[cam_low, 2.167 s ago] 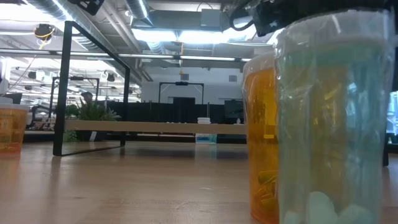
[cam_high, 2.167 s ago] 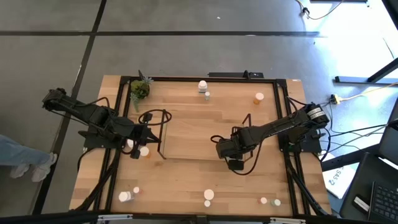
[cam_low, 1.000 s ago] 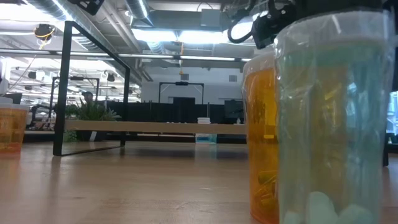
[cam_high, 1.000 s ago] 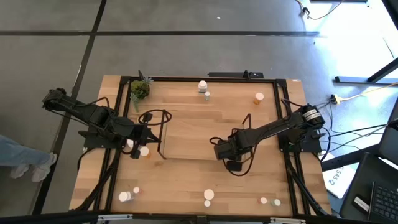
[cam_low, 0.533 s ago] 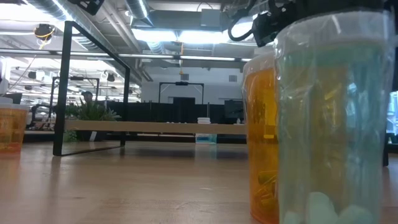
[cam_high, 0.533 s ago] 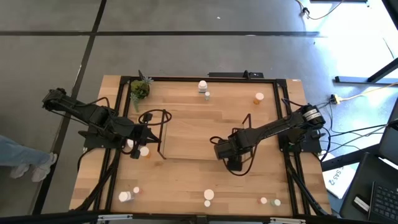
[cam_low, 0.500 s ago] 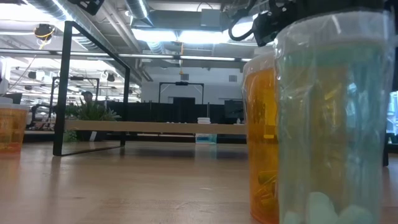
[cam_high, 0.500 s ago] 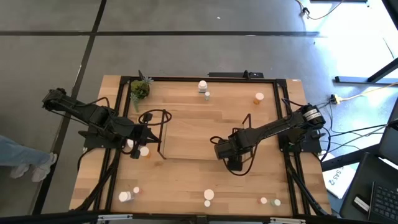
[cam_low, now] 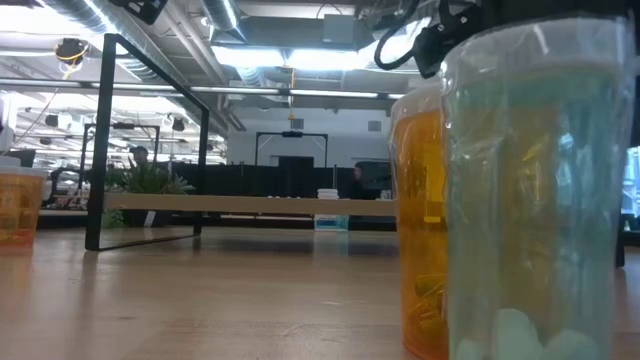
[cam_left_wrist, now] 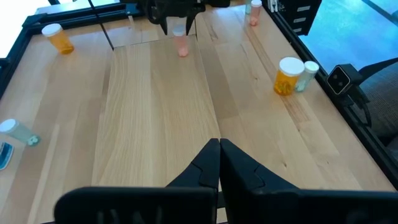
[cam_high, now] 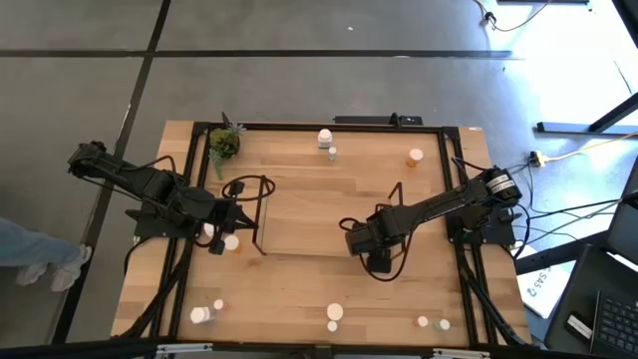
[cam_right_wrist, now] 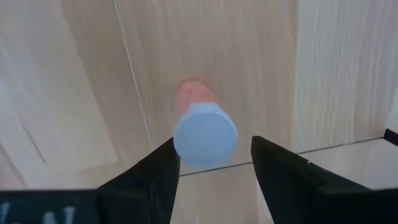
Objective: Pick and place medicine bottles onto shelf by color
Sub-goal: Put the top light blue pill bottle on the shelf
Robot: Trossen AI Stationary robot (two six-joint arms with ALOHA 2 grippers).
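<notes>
Over the middle of the surface (cam_high: 299, 299), right arm stretched in from the right edge, elbow low, wrist bent down. Right gripper (cam_right_wrist: 210, 163) pointed straight down at a small pink bottle (cam_right_wrist: 200, 127) with a white cap, standing upright on the wood by the right end of the shelf (cam_high: 299, 214). Jaws half open, one finger to each side of the cap, a gap showing only on the right side; no contact visible. Left arm folded along the left side, left gripper (cam_left_wrist: 219, 163) held well up near the shelf's left end frame, jaws pressed together, nothing between them. Other medicine bottles scattered about: an orange bottle (cam_left_wrist: 288, 75) and a teal bottle (cam_left_wrist: 306, 76) side by side near the front edge, another orange one (cam_high: 415, 156) toward the far right corner, a white-capped bottle (cam_high: 324, 137) at the far edge. Potted plant (cam_high: 224, 143) in the far left corner.
</notes>
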